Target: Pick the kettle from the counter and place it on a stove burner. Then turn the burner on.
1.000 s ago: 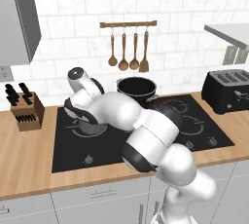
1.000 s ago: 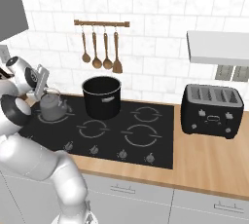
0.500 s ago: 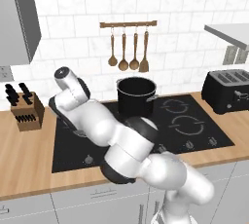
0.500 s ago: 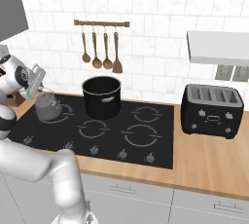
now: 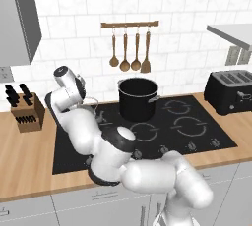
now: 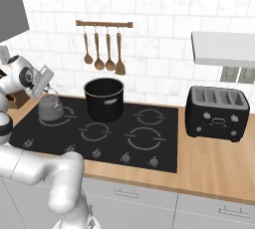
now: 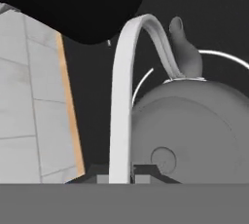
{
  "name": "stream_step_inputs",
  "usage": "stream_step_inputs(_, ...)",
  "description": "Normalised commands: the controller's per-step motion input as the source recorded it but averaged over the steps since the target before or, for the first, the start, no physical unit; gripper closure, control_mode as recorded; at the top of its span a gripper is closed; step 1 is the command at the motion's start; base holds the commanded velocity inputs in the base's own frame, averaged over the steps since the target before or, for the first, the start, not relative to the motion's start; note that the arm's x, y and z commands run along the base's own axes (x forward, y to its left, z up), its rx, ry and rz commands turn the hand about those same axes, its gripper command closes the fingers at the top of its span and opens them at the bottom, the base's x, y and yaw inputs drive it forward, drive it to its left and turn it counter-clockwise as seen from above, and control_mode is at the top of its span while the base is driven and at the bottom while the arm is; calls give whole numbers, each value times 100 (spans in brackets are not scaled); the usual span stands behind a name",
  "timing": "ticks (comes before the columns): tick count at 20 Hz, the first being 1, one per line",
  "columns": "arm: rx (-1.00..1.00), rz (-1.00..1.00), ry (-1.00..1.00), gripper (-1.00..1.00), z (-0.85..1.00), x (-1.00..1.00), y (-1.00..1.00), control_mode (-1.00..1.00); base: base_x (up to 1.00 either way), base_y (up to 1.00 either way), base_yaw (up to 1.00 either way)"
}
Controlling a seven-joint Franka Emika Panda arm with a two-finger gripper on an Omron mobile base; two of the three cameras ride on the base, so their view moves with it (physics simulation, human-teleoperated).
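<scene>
- Kettle (image 6: pixel 50 107) seen at the left of the right base view, over the back-left ring of the black cooktop (image 6: pixel 164 143), just left of the black stockpot (image 6: pixel 104 98); apparently resting on the glass or just above it, contact hard to judge from this angle.
- Gripper (image 6: pixel 48 89) directly above the kettle at mid-left of that view, fingers drawn together on the thin arched handle (image 7: pixel 121 101), which runs up from bottom centre of the hand view between the dark tips.
- Gripped by the handle top, presumably so the body hangs plumb beneath and the spout (image 7: pixel 184 47) stays level; in the hand view the spout points toward the upper right, lid knob (image 7: pixel 163 158) near the bottom centre.
- White arc of the stove burner (image 7: pixel 221 57) curving around the kettle's body in the hand view, suggesting the placement is roughly centred on a ring; whether this is the widest ring cannot be told from here.
- In the left base view, kettle mostly hidden behind the white arm; only the hand (image 5: pixel 74 85) and the kettle's handle and spout visible at mid-left, beside the knife block (image 5: pixel 25 112) on the counter (image 5: pixel 22 161).
- Judged stage: carry done or nearly so; release and then the knob row (image 6: pixel 124 157) along the cooktop's front edge remaining.
- Toaster (image 6: pixel 216 112) at far right, well apart from the work.
</scene>
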Motion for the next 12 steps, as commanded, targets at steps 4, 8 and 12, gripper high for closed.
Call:
stream_step_inputs(4,0,-8,-3,-100,-8,13,0,-100,0,0,0)
stream_step_inputs(8,0,-7,-5,-100,1,-15,0,-100,0,0,0)
stream_step_inputs(12,1,-5,-7,-100,21,-42,0,-100,0,0,0)
